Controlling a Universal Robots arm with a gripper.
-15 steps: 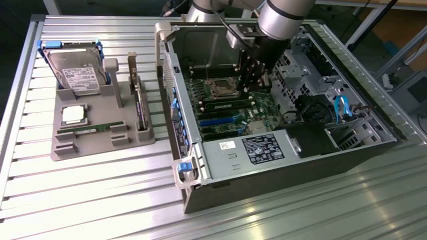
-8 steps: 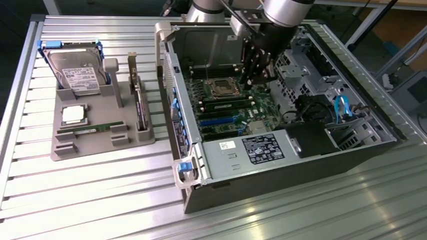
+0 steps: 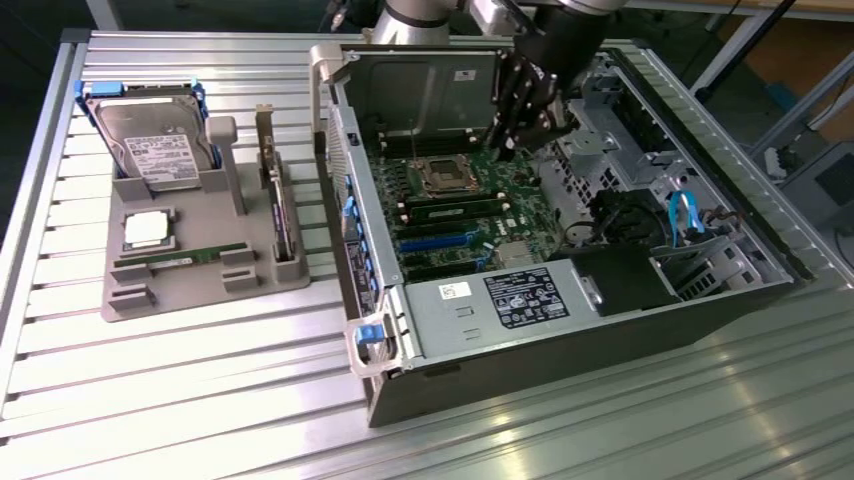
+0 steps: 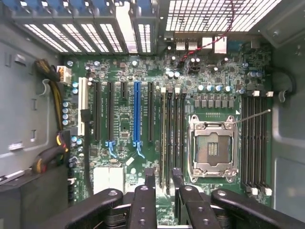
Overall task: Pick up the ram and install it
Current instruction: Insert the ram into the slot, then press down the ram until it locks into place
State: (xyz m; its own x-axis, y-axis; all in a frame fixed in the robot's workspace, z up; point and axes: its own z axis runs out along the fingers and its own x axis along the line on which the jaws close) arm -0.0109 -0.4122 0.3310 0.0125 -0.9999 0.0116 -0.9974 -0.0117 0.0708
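The ram (image 3: 180,258), a slim green stick with dark chips, lies flat in the front groove of the grey tray (image 3: 200,295) at the exterior view's left. My gripper (image 3: 505,145) hangs inside the open computer case (image 3: 400,395), far from the tray, just above the motherboard (image 3: 501,190) behind the empty processor socket (image 3: 441,175). In the wrist view my gripper (image 4: 163,180) is open, with a narrow gap and nothing between the black fingers (image 4: 149,186). It is lined up over the memory slots (image 4: 172,138) beside the socket (image 4: 213,150). The slot at the gap looks greenish; I cannot tell whether a stick sits in it.
The tray also carries a hard drive (image 3: 154,145), a square silver processor (image 3: 147,230) and an upright card with a metal bracket (image 3: 276,210). Inside the case are a labelled power supply (image 3: 514,295), blue cables (image 3: 683,215) and more memory slots (image 4: 255,140). Slatted metal table all around.
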